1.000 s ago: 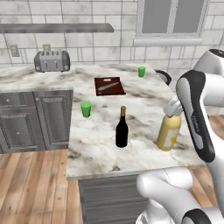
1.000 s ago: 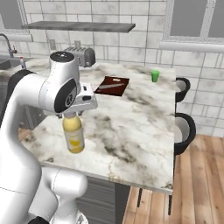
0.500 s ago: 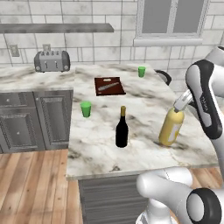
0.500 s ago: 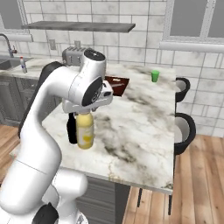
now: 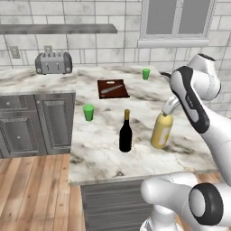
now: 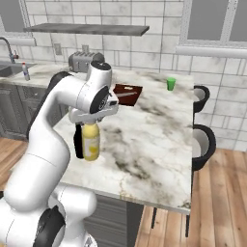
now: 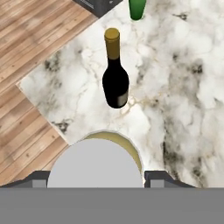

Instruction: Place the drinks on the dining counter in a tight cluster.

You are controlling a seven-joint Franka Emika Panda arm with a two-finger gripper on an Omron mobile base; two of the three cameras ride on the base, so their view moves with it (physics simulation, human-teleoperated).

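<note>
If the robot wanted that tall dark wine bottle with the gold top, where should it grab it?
Probably by the slim neck of the tall dark wine bottle, coming straight down from above: it stands upright on the white marble dining counter, its gold top clear, with the squat yellow bottle held in the gripper beside it.

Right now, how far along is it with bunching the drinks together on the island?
Done: the wine bottle stands on the dining counter. In hand: the pincer grips the yellow bottle by its cap, beside the wine bottle but apart from it. Left: setting it down close, then fetching the small red-capped bottle, which stands by the sink on the other counter.
</note>
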